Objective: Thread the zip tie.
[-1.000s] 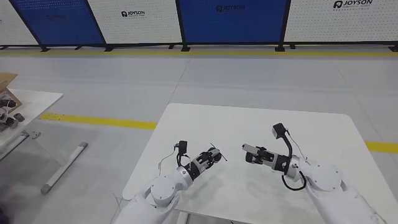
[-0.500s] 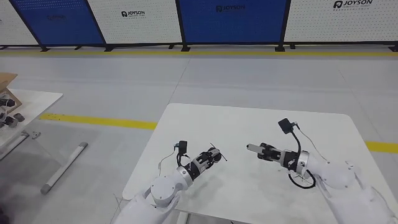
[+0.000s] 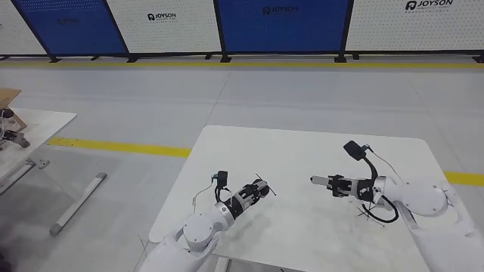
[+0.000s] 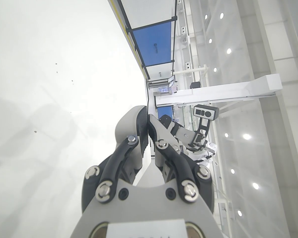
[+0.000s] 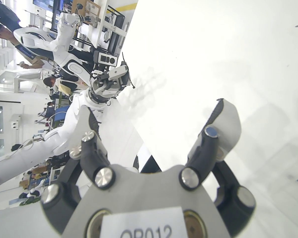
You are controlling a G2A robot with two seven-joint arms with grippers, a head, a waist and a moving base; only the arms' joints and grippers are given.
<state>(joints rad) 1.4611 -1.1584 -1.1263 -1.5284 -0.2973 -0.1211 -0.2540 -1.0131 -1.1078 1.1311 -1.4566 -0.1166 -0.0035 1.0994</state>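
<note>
A thin black zip tie (image 3: 266, 183) is pinched in my left gripper (image 3: 261, 190), which is shut on it well above the white table (image 3: 302, 147) at the front left. In the right wrist view the left gripper (image 5: 124, 73) shows with the tie's ends (image 5: 132, 85) sticking out on both sides. The left wrist view has the pads (image 4: 142, 125) pressed together, the tie hidden between them. My right gripper (image 3: 318, 180) hovers to the right of the left one, apart from it. It is open and holds nothing (image 5: 156, 117).
Thin black strips (image 3: 372, 216) lie on the table beside the right forearm. The table's front edge runs close under both arms. Bare tabletop stretches behind the grippers. A second table (image 3: 30, 125) stands far left.
My right arm has drawn back to the right, widening the gap to the left gripper. The left arm and the zip tie have stayed put.
</note>
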